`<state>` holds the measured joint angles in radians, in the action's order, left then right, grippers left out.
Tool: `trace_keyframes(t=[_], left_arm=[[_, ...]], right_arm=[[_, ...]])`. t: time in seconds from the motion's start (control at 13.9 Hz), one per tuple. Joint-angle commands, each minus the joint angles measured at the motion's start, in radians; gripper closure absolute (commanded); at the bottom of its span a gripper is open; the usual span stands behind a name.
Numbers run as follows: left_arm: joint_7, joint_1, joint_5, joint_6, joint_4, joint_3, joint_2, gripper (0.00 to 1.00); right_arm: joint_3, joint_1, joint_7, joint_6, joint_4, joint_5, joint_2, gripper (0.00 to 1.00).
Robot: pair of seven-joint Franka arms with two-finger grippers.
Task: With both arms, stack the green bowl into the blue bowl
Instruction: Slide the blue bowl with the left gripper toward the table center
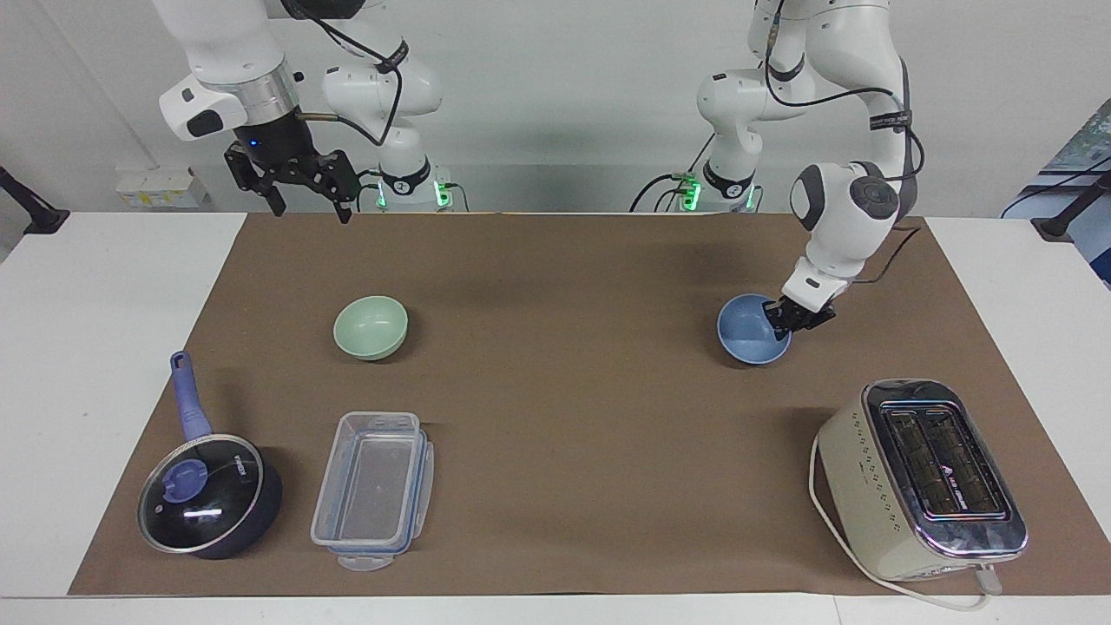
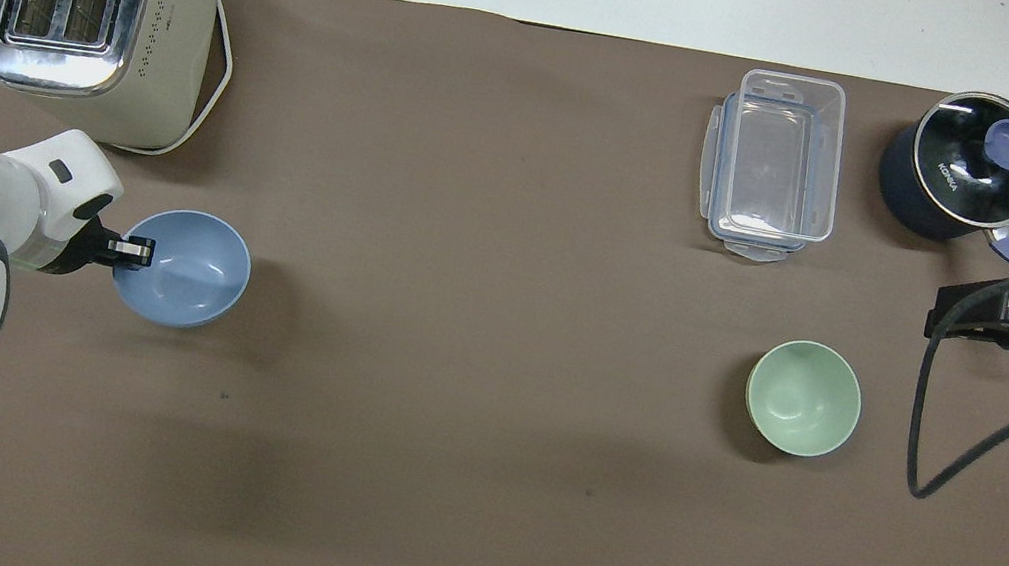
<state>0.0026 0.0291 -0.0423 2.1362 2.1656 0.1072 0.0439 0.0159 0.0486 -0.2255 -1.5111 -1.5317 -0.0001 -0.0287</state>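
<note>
The blue bowl [image 1: 748, 334] is held by its rim in my left gripper [image 1: 785, 323], one finger inside and one outside, toward the left arm's end of the table. It seems lifted a little off the brown mat and tilted. In the overhead view the left gripper [image 2: 133, 250] is at the bowl's [image 2: 187, 273] rim. The green bowl [image 1: 371, 326] stands upright on the mat toward the right arm's end; it also shows in the overhead view [image 2: 803, 398]. My right gripper [image 1: 311, 207] waits open and empty, high over the right arm's end of the mat.
A cream toaster [image 1: 920, 477] stands farther from the robots than the blue bowl. A clear plastic container [image 1: 373, 488] and a dark blue lidded saucepan [image 1: 208, 495] stand farther from the robots than the green bowl. The brown mat [image 1: 564, 391] covers the table's middle.
</note>
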Motion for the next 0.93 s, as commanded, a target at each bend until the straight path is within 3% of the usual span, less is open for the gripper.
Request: trace_keyframes(t=[0.0, 0.43, 0.86], left_arm=[[-0.067, -0.017, 0.009, -0.143, -0.082, 0.002, 0.024, 1.00], [-0.258, -0.225, -0.050, -0.084, -0.053, 0.017, 0.037, 1.00], [-0.394, -0.429, -0.050, 0.158, 0.049, 0.017, -0.030, 1.00]], right_arm=[[-0.002, -0.006, 0.025, 0.009, 0.001, 0.026, -0.008, 0.00], [-0.004, -0.006, 0.026, 0.002, 0.001, 0.026, -0.008, 0.00], [-0.004, -0.006, 0.023, 0.002, -0.001, 0.026, -0.010, 0.00]])
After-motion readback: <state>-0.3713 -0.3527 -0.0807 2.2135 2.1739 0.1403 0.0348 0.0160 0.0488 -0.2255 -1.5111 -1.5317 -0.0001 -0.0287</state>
